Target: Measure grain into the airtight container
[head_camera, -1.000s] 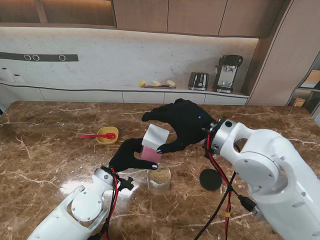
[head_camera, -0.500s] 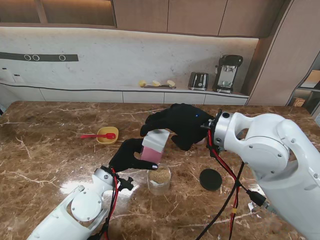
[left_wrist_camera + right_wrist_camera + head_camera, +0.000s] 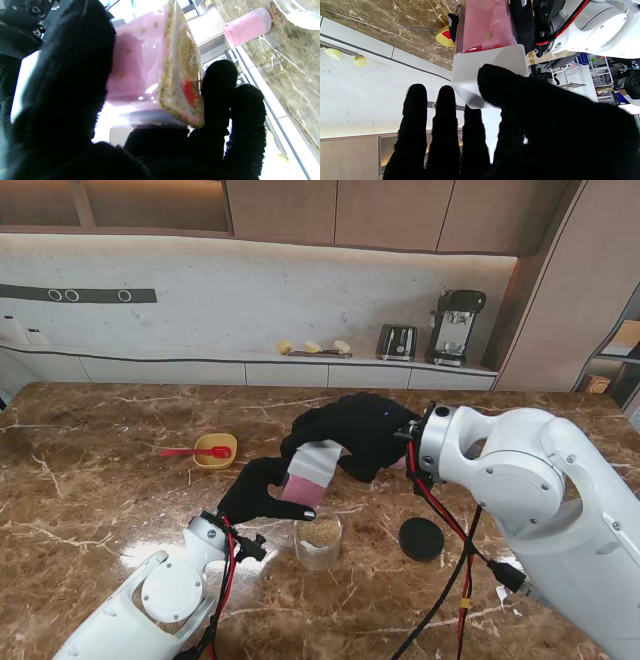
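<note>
A pink see-through grain box [image 3: 303,484] with a white cap [image 3: 323,456] hangs tilted just above a clear jar [image 3: 319,540] part full of grain. My left hand [image 3: 258,488] is shut on the box's lower part; the left wrist view shows grain lying against one wall of the grain box [image 3: 180,75]. My right hand [image 3: 355,432] covers the box's upper end. In the right wrist view its thumb lies on the white cap [image 3: 475,72] with the fingers [image 3: 445,120] behind it. The jar's black lid [image 3: 421,538] lies flat to the jar's right.
A yellow bowl [image 3: 216,450] with a red spoon [image 3: 190,451] sits to the left, farther from me. A pink cup [image 3: 246,26] stands beyond the jar, mostly hidden behind my right hand in the stand's view. The right arm's red and black cables [image 3: 450,560] hang beside the lid.
My right hand has rolled and come down over the box's cap, and the box's top now leans more to the right. The left hand and the jar have stayed put.
</note>
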Available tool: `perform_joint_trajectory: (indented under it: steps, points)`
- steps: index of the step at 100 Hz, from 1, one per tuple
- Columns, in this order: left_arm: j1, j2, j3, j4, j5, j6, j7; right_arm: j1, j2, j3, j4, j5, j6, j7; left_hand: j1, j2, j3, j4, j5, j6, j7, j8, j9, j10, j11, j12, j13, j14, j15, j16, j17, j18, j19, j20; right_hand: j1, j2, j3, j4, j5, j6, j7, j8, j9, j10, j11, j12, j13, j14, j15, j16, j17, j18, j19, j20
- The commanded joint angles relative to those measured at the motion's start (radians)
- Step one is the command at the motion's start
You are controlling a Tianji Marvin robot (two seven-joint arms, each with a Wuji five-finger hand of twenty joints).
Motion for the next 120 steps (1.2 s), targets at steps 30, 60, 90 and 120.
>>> perform_joint_trajectory:
  steps: [30,60,90,120]
  points:
    - [0.004,0.0,0.0,-0.008,-0.001,-0.002,0.002,-0.036,-0.027,-0.018,0.02,-0.08,0.037,-0.109,0.224,0.441,0.524,-0.006,0.143,-0.403,0.701,-0.001,0.132,-0.201,0.17,0.05,0.014,-0.075,0.018,0.011,-0.006,-0.027,0.019,0.012,-0.314,0.098,-0.237,-0.059,0.086,0.143,0.056,0.001,0.228,-0.023,0.112,0.045,0.235,-0.042,0.165,0.121,0.184,-0.025,0.271,0.048]
    - [0.006,0.0,0.001,-0.007,0.0,-0.001,0.004,-0.072,-0.061,-0.034,0.042,-0.379,-0.018,-0.35,0.224,0.441,0.525,-0.007,0.144,-0.398,0.7,-0.002,0.131,-0.197,0.17,0.05,0.014,-0.071,0.019,0.012,-0.006,-0.026,0.018,0.012,-0.75,0.377,-0.532,0.025,0.001,0.21,-0.092,-0.191,0.411,-0.036,0.161,0.036,0.403,-0.017,0.313,0.12,0.358,-0.08,0.604,-0.045]
    - [0.012,0.0,-0.004,-0.012,0.003,0.0,0.006,-0.096,-0.056,0.05,-0.009,-0.244,-0.017,-0.29,0.223,0.439,0.526,-0.009,0.145,-0.398,0.699,-0.003,0.134,-0.197,0.17,0.051,0.015,-0.071,0.02,0.012,-0.004,-0.024,0.02,0.012,-0.639,0.362,-0.555,0.028,-0.044,0.16,-0.119,-0.217,0.134,-0.022,-0.053,-0.059,0.014,-0.003,-0.093,-0.03,-0.067,0.006,0.102,-0.082]
    - [0.012,0.0,-0.002,-0.013,0.002,0.0,0.008,-0.014,0.0,0.072,0.007,0.059,-0.039,0.004,0.221,0.439,0.528,-0.009,0.145,-0.402,0.7,-0.002,0.134,-0.201,0.17,0.052,0.017,-0.075,0.02,0.011,-0.002,-0.025,0.021,0.012,-0.189,-0.031,-0.173,-0.025,-0.08,0.23,-0.141,-0.218,-0.07,0.006,-0.119,-0.137,-0.17,-0.021,-0.203,-0.136,-0.153,-0.059,-0.139,-0.068]
